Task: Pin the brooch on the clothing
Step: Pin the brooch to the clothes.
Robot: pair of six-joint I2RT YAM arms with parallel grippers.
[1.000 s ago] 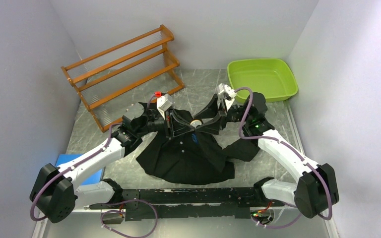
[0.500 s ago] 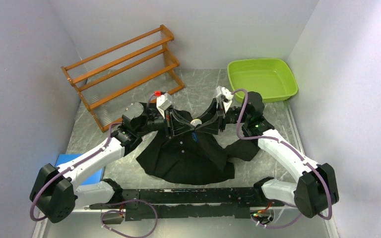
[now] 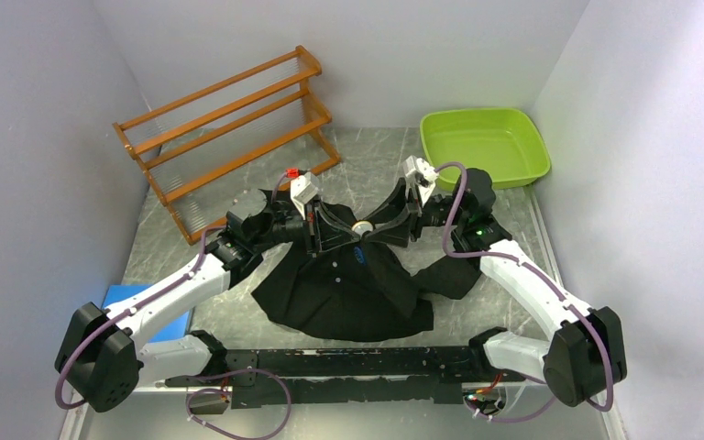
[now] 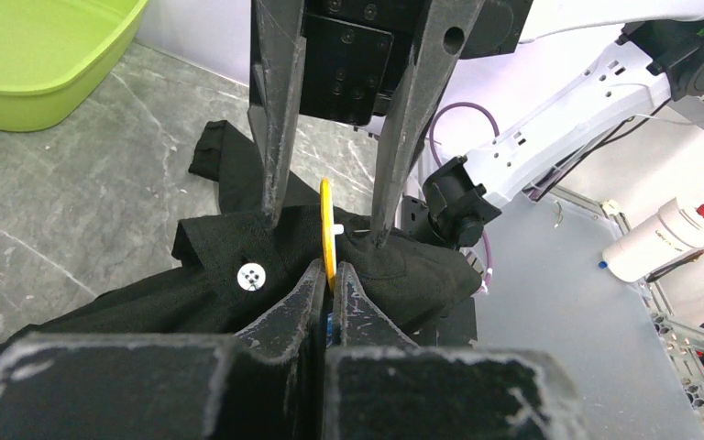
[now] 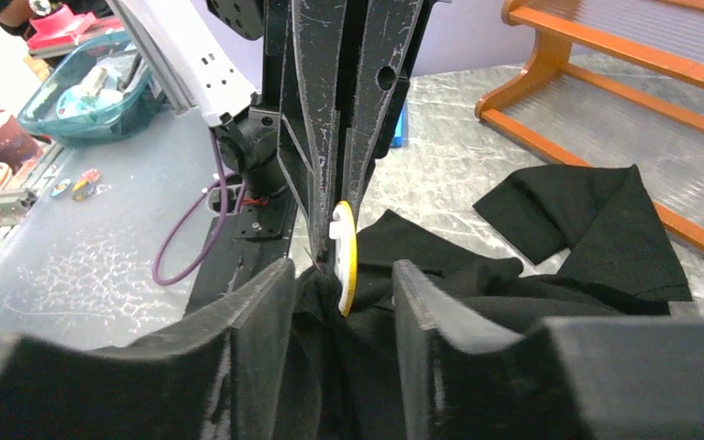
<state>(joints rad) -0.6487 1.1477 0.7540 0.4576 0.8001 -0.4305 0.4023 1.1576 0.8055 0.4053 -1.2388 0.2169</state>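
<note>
The black shirt [image 3: 348, 289] lies on the table, its upper part lifted where both grippers meet. My left gripper [image 3: 346, 229] is shut on the edge of the yellow disc brooch [image 4: 327, 229], which stands on edge against the fabric [image 4: 229, 247] beside a pale button [image 4: 251, 276]. My right gripper [image 3: 376, 229] is open, one jaw on each side of the brooch [image 5: 346, 252] and the bunched cloth [image 5: 559, 220]. A thin pin shows beside the brooch's white back. In the left wrist view the right fingers [image 4: 270, 174] come down around the brooch.
A wooden rack [image 3: 229, 128] stands at the back left and a green tub [image 3: 483, 145] at the back right. A blue flat thing [image 3: 137, 298] lies by the left arm. A white bottle with a red cap [image 4: 660, 240] stands off the table.
The right wrist has shifted slightly to the right. Both grippers, the brooch and the shirt stay almost where they were.
</note>
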